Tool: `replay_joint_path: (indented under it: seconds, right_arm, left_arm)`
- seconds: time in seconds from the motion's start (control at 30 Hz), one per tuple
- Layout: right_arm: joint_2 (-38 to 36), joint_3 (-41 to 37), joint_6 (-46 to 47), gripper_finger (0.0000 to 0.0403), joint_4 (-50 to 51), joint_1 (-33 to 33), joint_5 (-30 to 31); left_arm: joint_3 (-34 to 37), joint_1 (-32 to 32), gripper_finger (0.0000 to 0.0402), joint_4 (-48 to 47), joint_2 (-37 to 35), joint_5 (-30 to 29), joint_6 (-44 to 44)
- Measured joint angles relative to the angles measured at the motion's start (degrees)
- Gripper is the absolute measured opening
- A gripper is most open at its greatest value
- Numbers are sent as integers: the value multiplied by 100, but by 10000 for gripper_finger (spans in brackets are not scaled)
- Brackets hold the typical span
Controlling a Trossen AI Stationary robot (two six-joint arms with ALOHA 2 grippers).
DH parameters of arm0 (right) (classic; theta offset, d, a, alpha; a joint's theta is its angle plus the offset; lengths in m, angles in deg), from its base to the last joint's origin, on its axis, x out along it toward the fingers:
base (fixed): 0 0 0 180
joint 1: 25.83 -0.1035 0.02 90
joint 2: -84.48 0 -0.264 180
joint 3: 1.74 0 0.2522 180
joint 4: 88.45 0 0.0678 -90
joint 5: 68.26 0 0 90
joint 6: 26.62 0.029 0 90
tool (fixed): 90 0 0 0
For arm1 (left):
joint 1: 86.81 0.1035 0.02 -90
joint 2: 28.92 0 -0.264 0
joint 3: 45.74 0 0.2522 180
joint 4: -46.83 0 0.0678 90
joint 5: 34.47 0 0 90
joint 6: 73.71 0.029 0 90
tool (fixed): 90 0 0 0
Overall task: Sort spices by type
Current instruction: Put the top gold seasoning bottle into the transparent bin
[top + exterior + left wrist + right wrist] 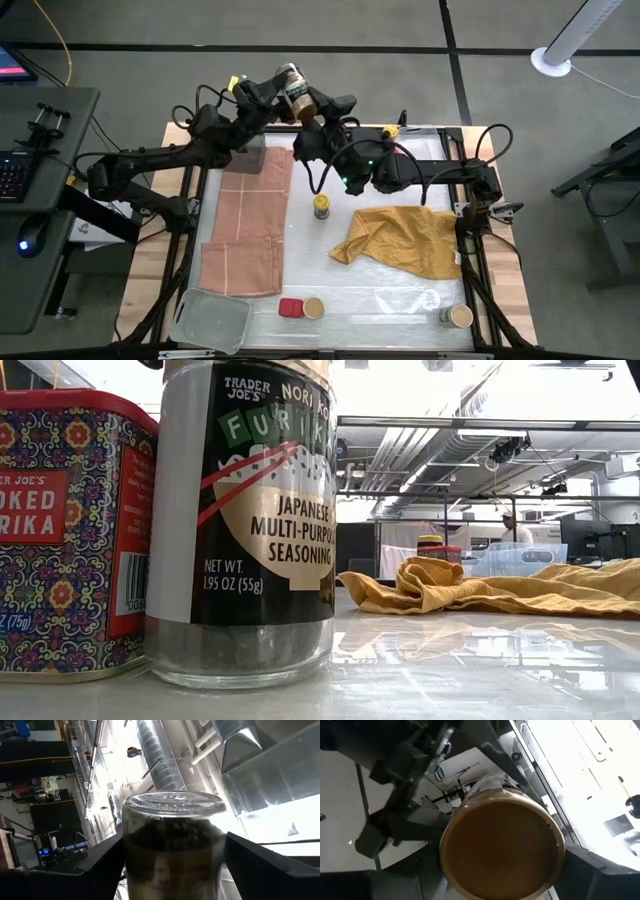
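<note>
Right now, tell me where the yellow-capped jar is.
In the high view the yellow-capped jar stands near the table's middle, between the folded pink cloth on its left and the crumpled mustard cloth on its right.

We cannot tell from the high view which gripper's fingers actually press the tan-topped jar [292, 88] lifted between both arms at the table's far edge, since dark links crowd around it. In the low view the red tin [70, 530] is cut off at the left edge and the seasoning jar [250, 520] loses its cap at the top. The small jar [431, 543] beyond the yellow cloth [500, 590] is too tiny to read.
</note>
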Motion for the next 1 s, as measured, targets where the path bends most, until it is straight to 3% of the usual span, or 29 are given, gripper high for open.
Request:
replay_joint_path:
  seconds: [0.23, 0.43, 0.63, 0.8, 1.0]
  right_arm:
    - [-113, 0, 6, 270, -151, 24, 219]
    - [-450, -2, 163, 270, -168, 90, 457]
    - [-866, -2, 931, 270, 232, 73, 1023]
    - [-1197, -2, 2401, 270, 1486, 79, 1328]
    - [-1452, -2, 5141, 270, 4113, 76, 844]
  left_arm:
    - [0, 254, 305, 0, -2, 900, 700]
    - [0, 455, 305, -90, -13, 2172, 1793]
    - [-1, 426, 306, -1366, -208, 3373, 3218]
    - [-2, 145, 306, -3128, -580, 3174, 5320]
    - [-2, -238, 306, -4605, -1214, 1882, 7860]
